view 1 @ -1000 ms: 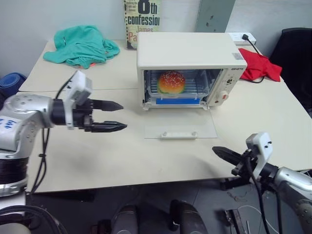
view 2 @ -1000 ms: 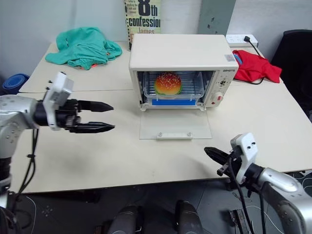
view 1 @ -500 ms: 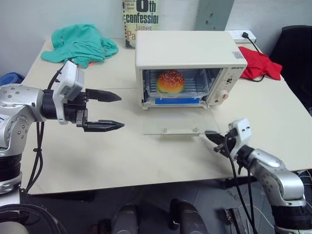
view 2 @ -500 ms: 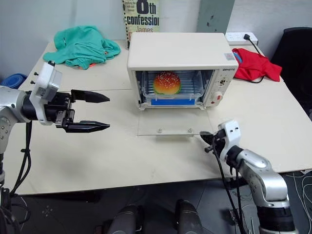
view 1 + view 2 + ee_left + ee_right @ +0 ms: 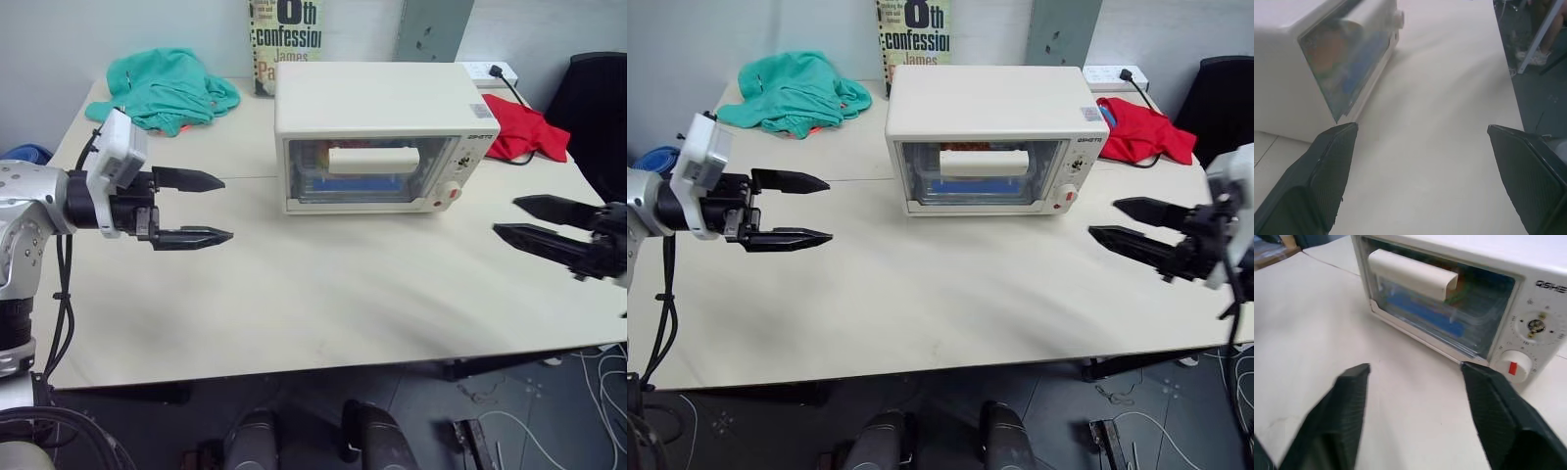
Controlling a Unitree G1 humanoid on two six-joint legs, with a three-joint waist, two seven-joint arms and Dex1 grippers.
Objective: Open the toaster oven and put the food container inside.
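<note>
Cream-white boxy toaster oven (image 5: 384, 135) stands at the far middle with its glass door shut, so the clear plastic food container (image 5: 1440, 316) with blue clips is kept inside. My left gripper (image 5: 196, 209) and right gripper (image 5: 1136, 227) hang spread and empty, well apart from it.

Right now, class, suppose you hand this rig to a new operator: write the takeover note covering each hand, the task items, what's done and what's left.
Left hand: open, empty, above the table left of the toaster oven.
Right hand: open, empty, above the table to the oven's right.
Toaster oven: door closed, handle up.
Food container: inside, behind the glass.
Done: container inside, door shut.
Left: nothing evident; confirm the door is fully latched.
</note>
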